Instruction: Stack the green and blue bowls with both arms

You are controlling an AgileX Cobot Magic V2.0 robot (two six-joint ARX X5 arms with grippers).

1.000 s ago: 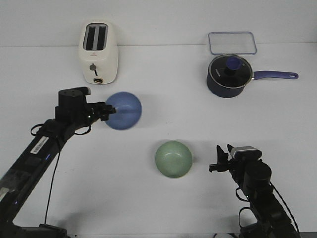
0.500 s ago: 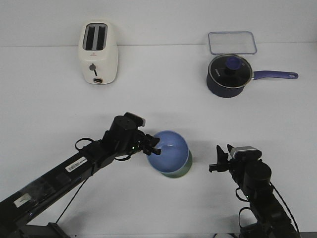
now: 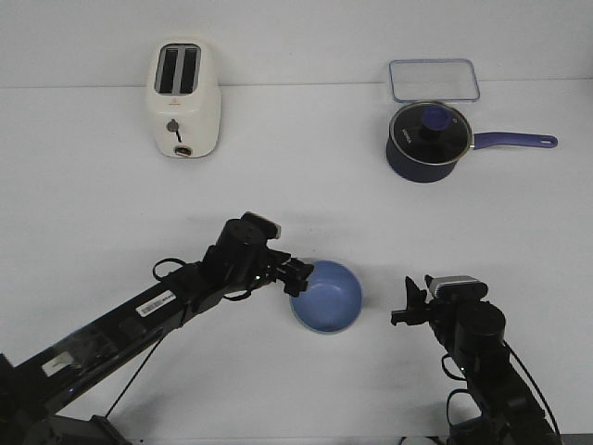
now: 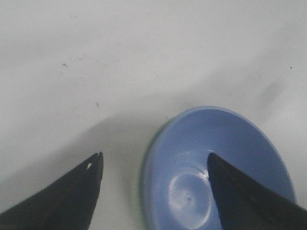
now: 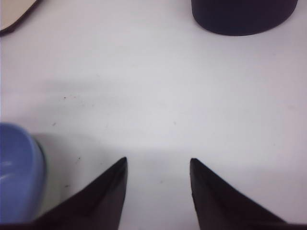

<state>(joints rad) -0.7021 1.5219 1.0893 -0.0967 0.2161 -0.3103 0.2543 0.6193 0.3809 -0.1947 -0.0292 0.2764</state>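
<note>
The periwinkle blue bowl [image 3: 326, 295] sits nested in the green bowl at the table's front centre. Only a thin green edge [image 4: 143, 172] shows beside the blue rim in the left wrist view. My left gripper [image 3: 298, 275] is open at the blue bowl's left rim. In the left wrist view [image 4: 154, 155] one finger is over the inside of the blue bowl [image 4: 216, 167] and the other is outside it. My right gripper [image 3: 404, 301] is open and empty, a short way right of the bowls. In its wrist view [image 5: 158, 160] the blue bowl [image 5: 17, 172] shows at the edge.
A cream toaster [image 3: 184, 100] stands at the back left. A dark blue lidded saucepan [image 3: 428, 139] stands at the back right, its handle pointing right. A clear lidded container [image 3: 434, 79] lies behind it. The saucepan's base shows in the right wrist view [image 5: 242, 17].
My left arm carried the blue bowl from the left to the green bowl, set it down inside, and opened its jaws. The right arm has not moved.
</note>
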